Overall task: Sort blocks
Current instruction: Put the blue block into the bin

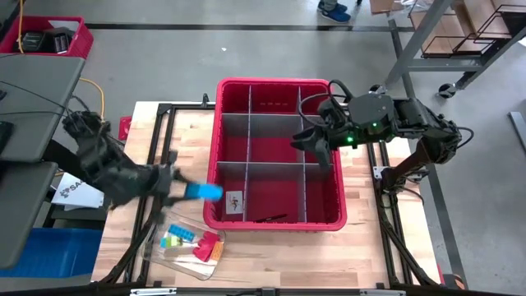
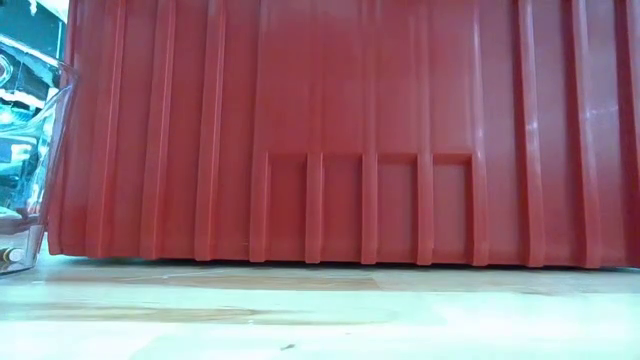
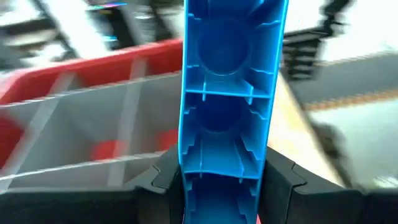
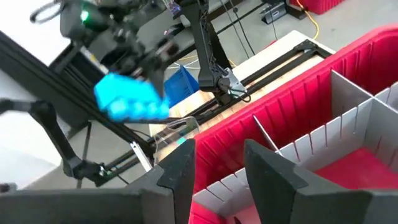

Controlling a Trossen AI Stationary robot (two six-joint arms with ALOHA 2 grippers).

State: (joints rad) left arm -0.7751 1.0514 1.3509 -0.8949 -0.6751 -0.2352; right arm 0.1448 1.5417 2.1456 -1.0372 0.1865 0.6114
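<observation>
While gripping a blue block [image 1: 204, 191], left claw [image 1: 182, 191] nears bin [image 1: 219, 156].

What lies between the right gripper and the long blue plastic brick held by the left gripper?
In the high view, grey divider sheets and the red plastic bin's wall separate the right gripper from the blue brick in the left gripper.

A: Illumination status?
B: Bright, even overhead light; soft shadows under the red bin [image 2: 320, 130].
A: Image defects?
B: Motion blur on the left gripper [image 1: 177, 187], its blue block [image 3: 231, 93], and the left wrist background.
</observation>
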